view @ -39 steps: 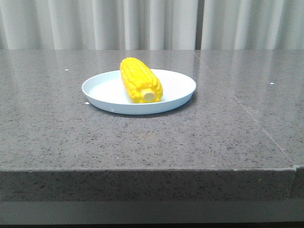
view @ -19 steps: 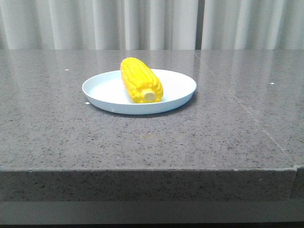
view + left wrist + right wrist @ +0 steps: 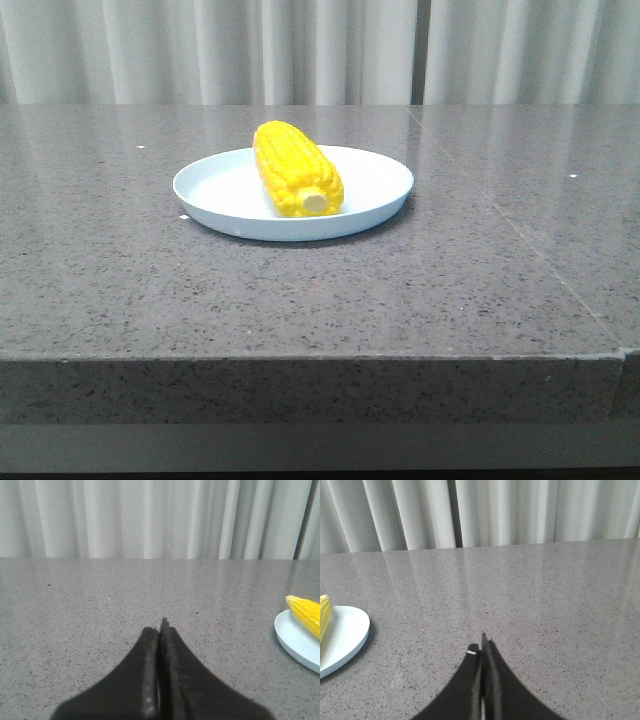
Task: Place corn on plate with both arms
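Note:
The yellow corn [image 3: 296, 168] lies on the pale blue-white plate [image 3: 230, 190] in the middle of the table, its pale stub end toward the front. Neither arm shows in the front view. My left gripper [image 3: 160, 628] is shut and empty, high over bare table, with the plate [image 3: 295, 640] and the corn tip [image 3: 305, 611] off to one side and apart from it. My right gripper [image 3: 482, 647] is shut and empty, with the plate [image 3: 345, 635] and a sliver of corn [image 3: 324, 615] off to the other side.
The grey speckled stone table [image 3: 300, 300] has its front edge near the camera and a seam running along its right part. White curtains [image 3: 320, 50] hang behind the table.

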You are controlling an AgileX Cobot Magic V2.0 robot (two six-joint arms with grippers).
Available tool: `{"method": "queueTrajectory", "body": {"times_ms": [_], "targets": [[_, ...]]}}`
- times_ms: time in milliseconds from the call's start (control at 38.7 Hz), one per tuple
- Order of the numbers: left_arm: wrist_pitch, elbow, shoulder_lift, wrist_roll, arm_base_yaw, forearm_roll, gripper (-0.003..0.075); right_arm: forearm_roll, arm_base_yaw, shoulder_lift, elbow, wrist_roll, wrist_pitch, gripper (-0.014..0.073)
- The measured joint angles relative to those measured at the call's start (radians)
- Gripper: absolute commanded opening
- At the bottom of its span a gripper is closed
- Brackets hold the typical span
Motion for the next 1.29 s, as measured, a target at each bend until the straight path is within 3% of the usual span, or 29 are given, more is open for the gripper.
{"method": "queueTrajectory", "body": {"times_ms": [362, 776, 1293], "targets": [[-0.147, 0.148, -0.057, 0.125, 0.000, -0.066, -0.0020, 0.000, 0.000, 0.000, 0.000, 0.000, 0.000, -0.0050], [-0.203, 0.370, -0.057, 0.133, 0.000, -0.074, -0.0020, 0.000, 0.000, 0.000, 0.000, 0.000, 0.000, -0.0050], [-0.272, 0.373, -0.057, 0.133, 0.000, -0.076, -0.0020, 0.000, 0.000, 0.000, 0.000, 0.000, 0.000, -0.0050]]}}
